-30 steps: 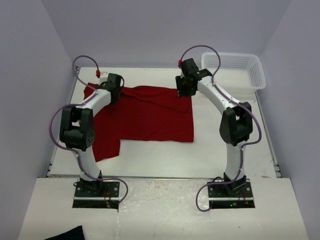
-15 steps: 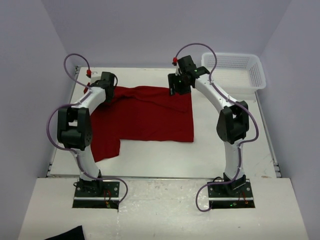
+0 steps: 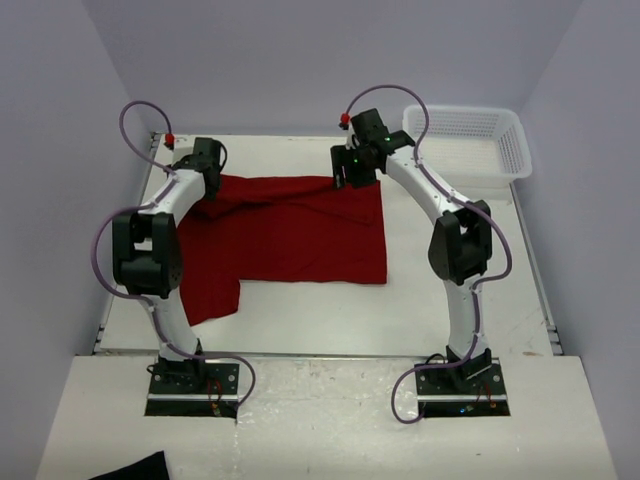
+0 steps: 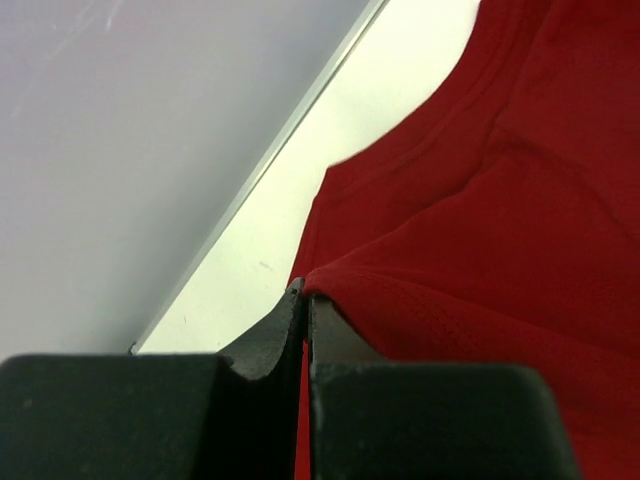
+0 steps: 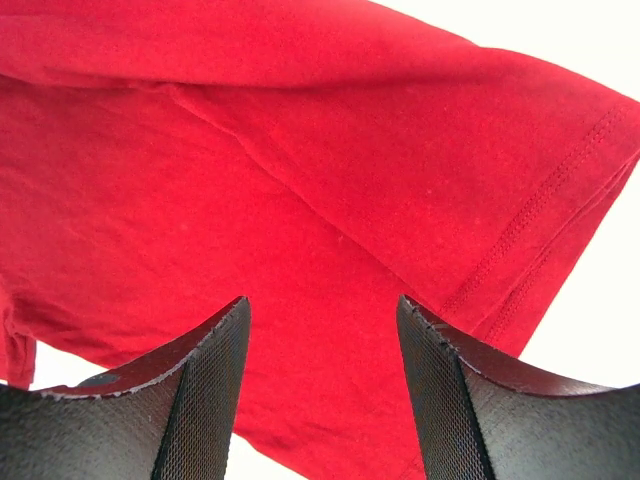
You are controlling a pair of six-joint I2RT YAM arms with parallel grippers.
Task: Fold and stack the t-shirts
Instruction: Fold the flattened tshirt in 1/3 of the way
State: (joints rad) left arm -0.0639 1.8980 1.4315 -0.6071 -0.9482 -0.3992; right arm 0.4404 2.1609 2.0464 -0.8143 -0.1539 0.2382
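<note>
T-shirt (image 4: 480,250) cloth is nipped between the tips of my left claw (image 4: 303,297), which is closed tight on a far edge of the garment. I judge I hold it there to lift and draw that edge, either to spread the cloth or to begin a fold. My right claw (image 5: 320,310) stands wide with nothing in it, hovering well above the shirt. I think it is placed to take the matching far edge, so both sides can travel together. Taking the white basket (image 3: 515,150) as my mark, the right claw is over the shirt's far edge on the basket side. The left claw is at the corner farthest from the basket, by the table (image 3: 450,300) edge. The shirt lies on the table beside the basket, apart from it, with none of it inside. It is plain dark red and unprinted, mostly flat, with a sleeve poking out on the side away from the basket. Soft ridges run from my left grip along its far edge.
</note>
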